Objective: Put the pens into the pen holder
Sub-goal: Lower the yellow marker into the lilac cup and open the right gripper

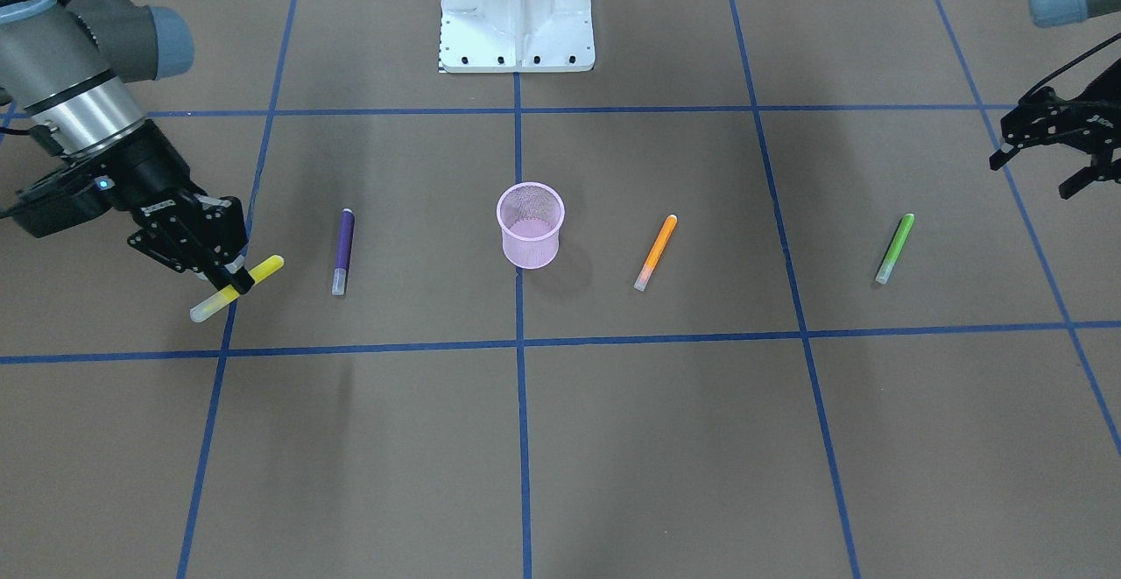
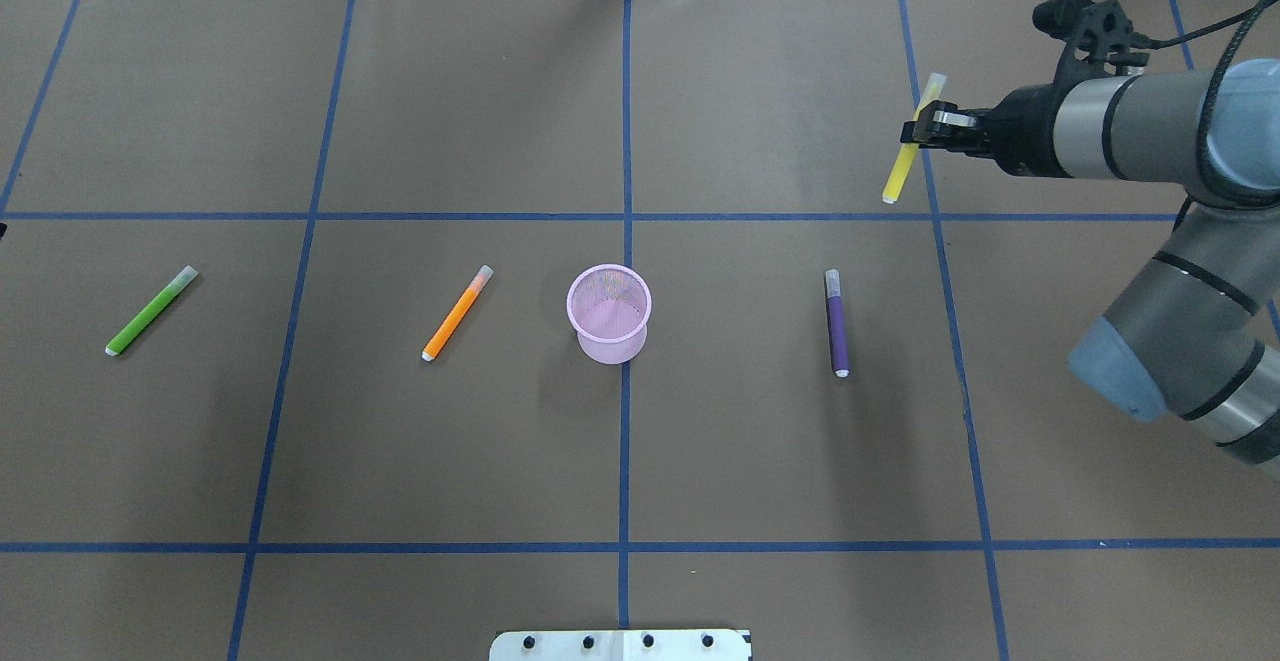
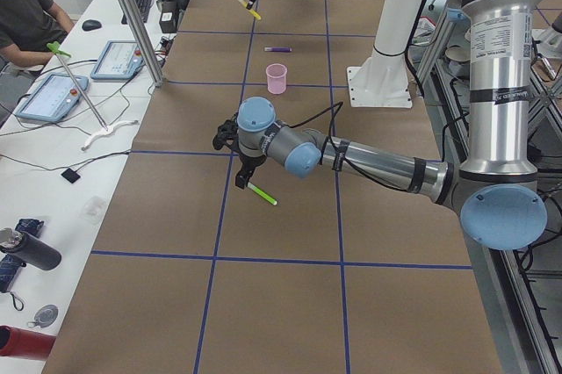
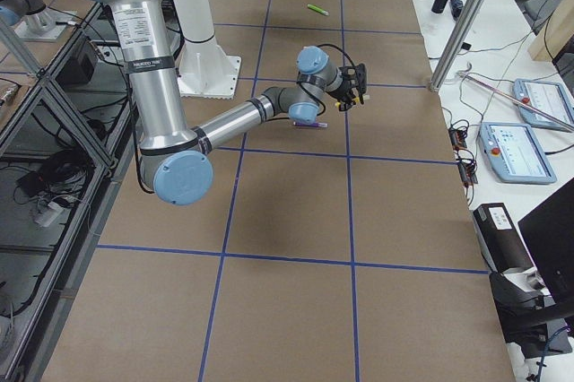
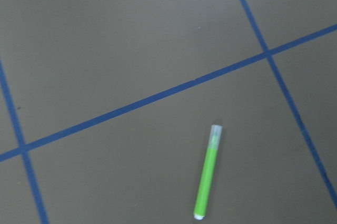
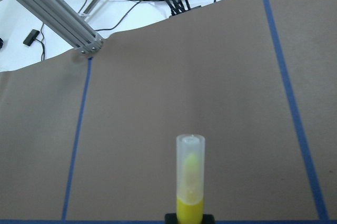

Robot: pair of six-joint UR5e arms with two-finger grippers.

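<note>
We hold the yellow pen (image 1: 236, 288) pinched in our right tool (image 1: 229, 279), clear of the tabletop (image 1: 613, 439).

The tool grips the yellow barrel at mid-length, with the whitish cap pointing away from the wrist. The pink pen holder (image 1: 531, 246) stands upright at the middle of the tabletop. The purple pen (image 1: 342, 251) lies flat between it and our right tool. The orange pen (image 1: 656, 252) and green pen (image 1: 895, 248) lie flat on its other side. Our left tool (image 1: 1032, 172) hangs spread near the green pen without touching it.
</note>
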